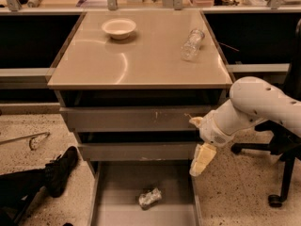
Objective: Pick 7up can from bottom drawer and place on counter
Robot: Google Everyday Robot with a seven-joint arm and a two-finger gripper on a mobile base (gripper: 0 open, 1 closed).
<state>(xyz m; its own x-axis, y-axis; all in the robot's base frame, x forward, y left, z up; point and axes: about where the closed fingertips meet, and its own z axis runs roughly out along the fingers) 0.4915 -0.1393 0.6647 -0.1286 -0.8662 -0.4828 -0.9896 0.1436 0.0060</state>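
The bottom drawer is pulled out and open from above, its floor bare around the can near the middle. Two drawer fronts rise behind it. The end effector hangs above the drawer's right wall. A shoe lies left of the drawer. The bench is bare in front of a bowl and a lying bottle.

Extends from right edge of view as single thick white arm. Bends at rounded elbow high on right, then slopes down and left. Narrows to wrist with small cream tab on upper side. Hangs cream gripper below wrist, pointing down, tip angled slightly left, right of view centre.
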